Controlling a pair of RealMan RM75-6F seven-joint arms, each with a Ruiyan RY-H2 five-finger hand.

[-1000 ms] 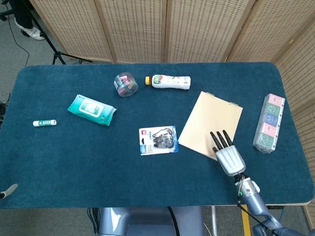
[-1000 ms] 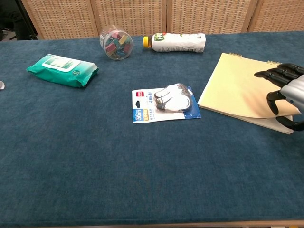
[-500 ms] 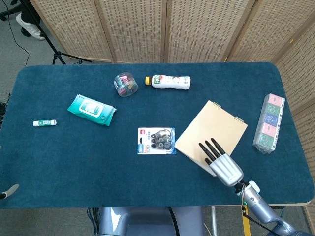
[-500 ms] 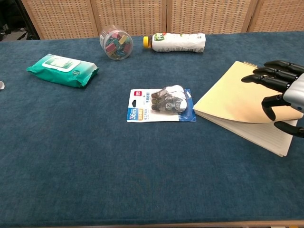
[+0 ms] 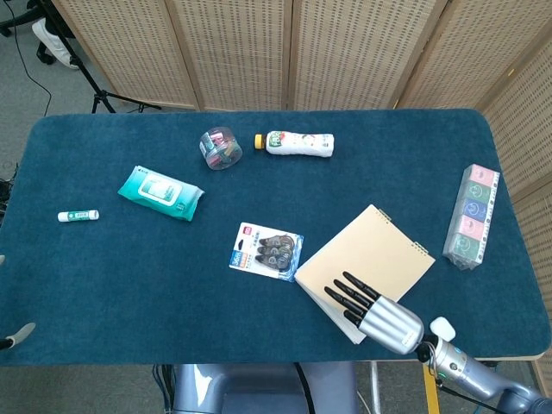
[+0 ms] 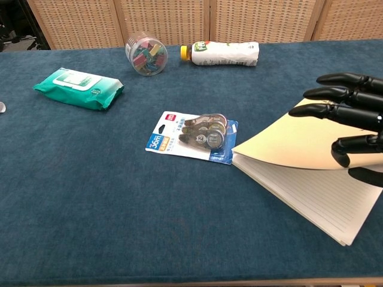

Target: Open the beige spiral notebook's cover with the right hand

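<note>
The beige spiral notebook (image 5: 366,257) lies at the front right of the table, turned at an angle, with its spiral at the far right edge. In the chest view its cover (image 6: 287,146) is raised off the lined pages (image 6: 314,203). My right hand (image 5: 373,310) holds the cover's near edge, with the fingers (image 6: 335,95) on top and the thumb under it. Only a grey sliver of my left hand (image 5: 15,334) shows at the left edge; whether it is open or closed is hidden.
A blister pack of correction tape (image 5: 266,251) touches the notebook's left corner. At the back lie a clip jar (image 5: 221,148) and a white bottle (image 5: 296,143). A teal wipes pack (image 5: 160,192) and a small tube (image 5: 78,216) are at left, a coloured box (image 5: 472,216) at right.
The right hand drew back toward the front edge and lifted the cover, baring the lined pages. The notebook turned and slid toward the front edge, pushing the tape pack left and askew.
</note>
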